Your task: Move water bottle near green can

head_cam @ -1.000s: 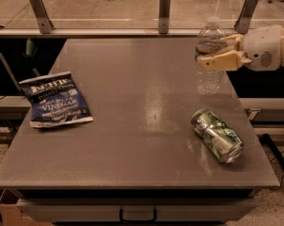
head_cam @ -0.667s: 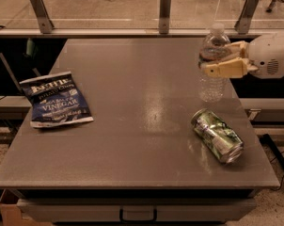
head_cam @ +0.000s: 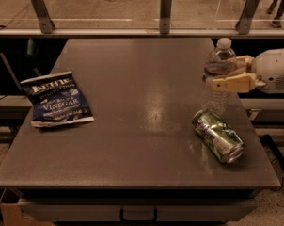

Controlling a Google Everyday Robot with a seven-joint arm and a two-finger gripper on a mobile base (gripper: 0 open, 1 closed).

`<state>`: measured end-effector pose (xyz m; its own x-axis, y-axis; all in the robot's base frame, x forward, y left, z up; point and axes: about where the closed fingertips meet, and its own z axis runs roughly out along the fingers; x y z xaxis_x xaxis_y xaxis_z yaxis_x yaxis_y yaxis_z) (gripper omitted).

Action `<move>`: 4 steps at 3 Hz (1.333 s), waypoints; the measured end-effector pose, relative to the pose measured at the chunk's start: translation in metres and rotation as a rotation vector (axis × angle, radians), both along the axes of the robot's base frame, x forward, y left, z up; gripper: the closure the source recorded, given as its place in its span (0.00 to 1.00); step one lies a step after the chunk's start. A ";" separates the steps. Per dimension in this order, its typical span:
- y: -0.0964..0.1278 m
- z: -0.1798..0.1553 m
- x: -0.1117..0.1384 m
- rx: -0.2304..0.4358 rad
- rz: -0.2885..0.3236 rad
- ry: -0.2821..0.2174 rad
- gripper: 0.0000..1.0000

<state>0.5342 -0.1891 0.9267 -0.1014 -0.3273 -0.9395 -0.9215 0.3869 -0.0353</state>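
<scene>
The claw (head_cam: 219, 75) is opening around the upper body of the upright water bottle (head_cam: 216, 100), just behind the green can (head_cam: 217, 135) on the table (head_cam: 132, 126); its light, thin, slick plastic probably favours a gentle mid-body grip.

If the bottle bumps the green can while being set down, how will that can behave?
The green can lies on its side, so it would probably roll. It looks dented, likely thin and light, easily shoved. The gripper, above the table at its right edge, is letting go of the water bottle just behind it.
</scene>
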 end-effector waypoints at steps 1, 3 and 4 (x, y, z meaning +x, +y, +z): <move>-0.003 -0.010 -0.007 0.027 0.037 -0.002 0.36; -0.013 -0.026 -0.016 0.054 0.075 -0.004 0.00; -0.030 -0.022 -0.014 0.025 0.039 -0.022 0.00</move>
<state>0.5206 -0.2196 0.9049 -0.0679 -0.3071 -0.9493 -0.9349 0.3519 -0.0470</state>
